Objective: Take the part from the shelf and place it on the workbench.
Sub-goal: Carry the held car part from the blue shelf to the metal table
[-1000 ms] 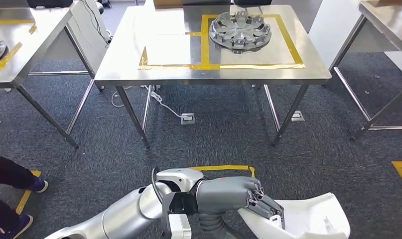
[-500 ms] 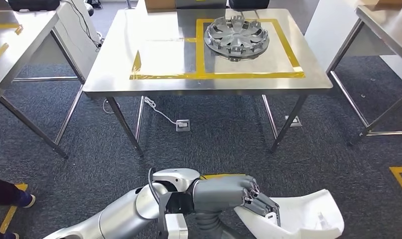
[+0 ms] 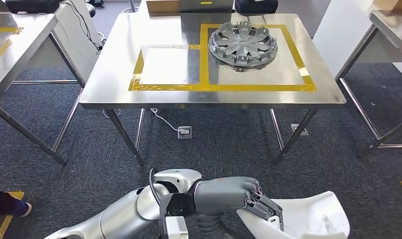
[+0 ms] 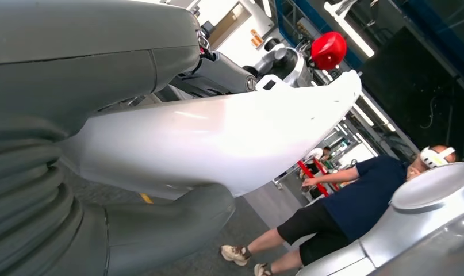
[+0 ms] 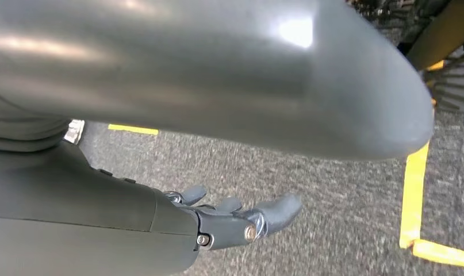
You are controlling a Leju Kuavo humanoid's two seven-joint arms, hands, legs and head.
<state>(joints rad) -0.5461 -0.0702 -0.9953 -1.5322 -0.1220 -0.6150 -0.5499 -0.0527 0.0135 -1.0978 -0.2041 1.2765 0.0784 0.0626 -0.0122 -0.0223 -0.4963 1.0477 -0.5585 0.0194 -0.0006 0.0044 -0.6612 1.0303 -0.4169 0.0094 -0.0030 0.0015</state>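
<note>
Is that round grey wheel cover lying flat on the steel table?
Flat: the round grey wheel cover rests within the yellow tape outline on the steel table.

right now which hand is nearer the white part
Left. The left hand grips the white part, fingers on its edge. The right hand hangs open over the carpet, apart from it.
</note>
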